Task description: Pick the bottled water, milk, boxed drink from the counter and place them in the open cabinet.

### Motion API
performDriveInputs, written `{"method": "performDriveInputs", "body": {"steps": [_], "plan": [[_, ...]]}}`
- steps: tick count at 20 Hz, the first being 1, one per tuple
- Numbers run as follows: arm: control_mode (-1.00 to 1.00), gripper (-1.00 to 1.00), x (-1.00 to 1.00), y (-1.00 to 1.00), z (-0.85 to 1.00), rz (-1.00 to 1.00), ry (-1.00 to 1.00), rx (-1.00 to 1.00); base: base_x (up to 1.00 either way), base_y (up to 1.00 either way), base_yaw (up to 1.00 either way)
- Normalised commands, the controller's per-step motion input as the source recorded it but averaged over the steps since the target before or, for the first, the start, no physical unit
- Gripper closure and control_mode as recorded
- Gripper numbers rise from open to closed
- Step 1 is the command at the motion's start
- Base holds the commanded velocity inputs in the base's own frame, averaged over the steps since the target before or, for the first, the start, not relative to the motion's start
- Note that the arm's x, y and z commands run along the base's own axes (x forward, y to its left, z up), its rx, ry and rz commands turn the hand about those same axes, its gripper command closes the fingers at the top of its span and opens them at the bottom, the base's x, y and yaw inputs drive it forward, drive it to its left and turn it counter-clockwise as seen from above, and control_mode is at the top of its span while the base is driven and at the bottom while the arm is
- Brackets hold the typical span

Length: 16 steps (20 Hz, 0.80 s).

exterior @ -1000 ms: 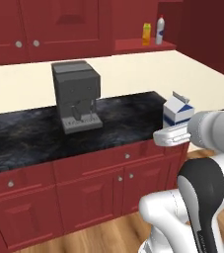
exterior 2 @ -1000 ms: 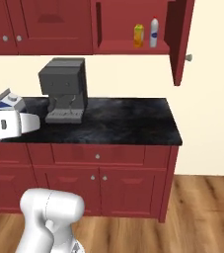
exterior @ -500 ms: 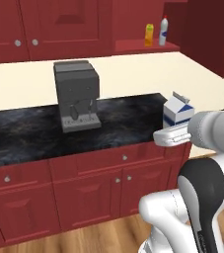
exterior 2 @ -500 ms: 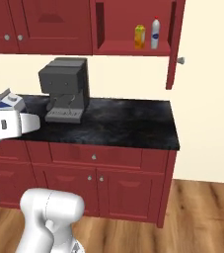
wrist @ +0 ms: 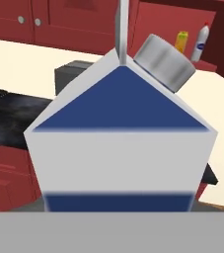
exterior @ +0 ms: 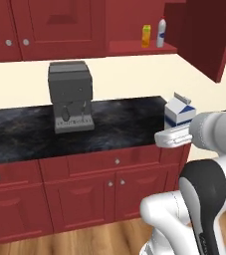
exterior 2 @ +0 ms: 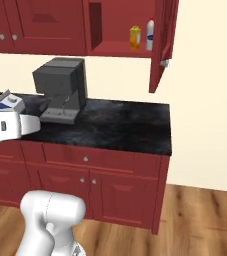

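I have the milk carton [exterior: 178, 111] clamped between my fingers [exterior: 172, 138], partly closed on its sides, and it stands upright in my grip with its gable top and grey screw cap up. In the left base view it hangs just past the right end of the black marbled surface [exterior: 109, 124], above the front edge, clear of the stone. In the right base view the carton [exterior 2: 10, 103] sits at the left, in front of the surface [exterior 2: 125, 125] and left of the coffee machine [exterior 2: 60, 89]. From my hand camera the carton [wrist: 121, 143] is right up close, white with a blue triangle on the gable face and a blue band low down.

The boxed drink [exterior: 146, 36] and the bottled water [exterior: 161, 33] stand side by side, upright, on the shelf of the open cabinet [exterior: 142, 48], the orange-yellow box to the left of the bottle. Its door [exterior: 201, 35] is swung out to the right. The grey coffee machine [exterior: 70, 94] stands on the surface toward the back wall, well apart from my carton. Below the stone are red drawers and panelled doors [exterior: 84, 196] with small round knobs.
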Motion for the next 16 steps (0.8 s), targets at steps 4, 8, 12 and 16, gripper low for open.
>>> {"method": "performDriveInputs", "body": {"steps": [4,8,12,16], "plan": [[1.00,1.00,0.00,0.00,0.00,0.00,0.00,0.00,0.34,-0.48,0.16],[1.00,1.00,0.00,0.00,0.00,0.00,0.00,0.00,0.47,-0.33,0.10],[1.00,1.00,0.00,0.00,0.00,0.00,0.00,0.00,0.63,-0.01,0.06],[1.00,1.00,0.00,0.00,0.00,0.00,0.00,0.00,0.61,-0.03,0.06]]}}
